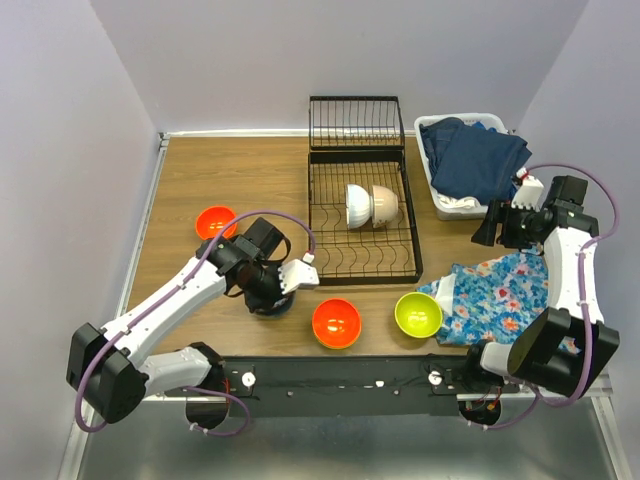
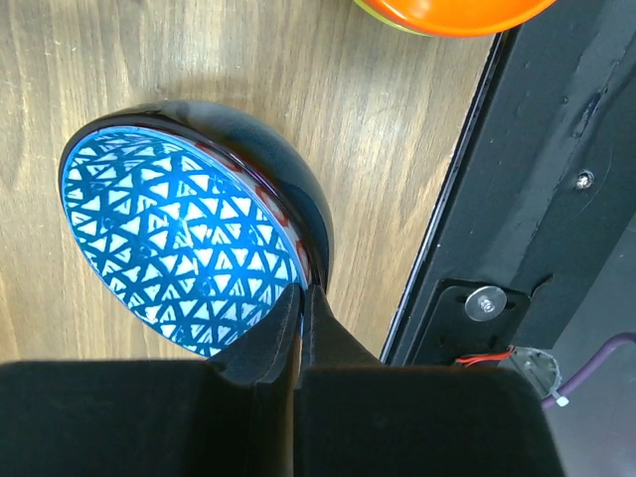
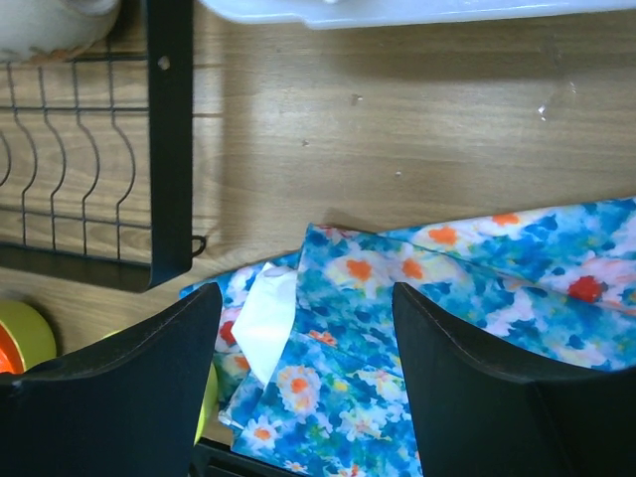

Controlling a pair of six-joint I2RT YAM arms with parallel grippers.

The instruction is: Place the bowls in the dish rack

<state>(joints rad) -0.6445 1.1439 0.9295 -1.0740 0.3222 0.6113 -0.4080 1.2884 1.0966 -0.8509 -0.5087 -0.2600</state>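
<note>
The left tool (image 2: 301, 298) is pinched narrow on the rim of the blue-patterned bowl (image 2: 179, 238), near the tabletop's (image 1: 240, 170) front edge, apart from the dish rack (image 1: 415, 262). The bowl looks glazed, stiff, likely slippery and breakable, so a rim grip suits. The right tool (image 3: 303, 298) gapes wide, empty, over a floral cloth (image 3: 477, 268).

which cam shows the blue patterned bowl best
Left wrist: the blue patterned bowl is in plain view left of centre, rim pinched by the left end effector. Top external has it mostly hidden under the left arm; right wrist misses it.
</note>
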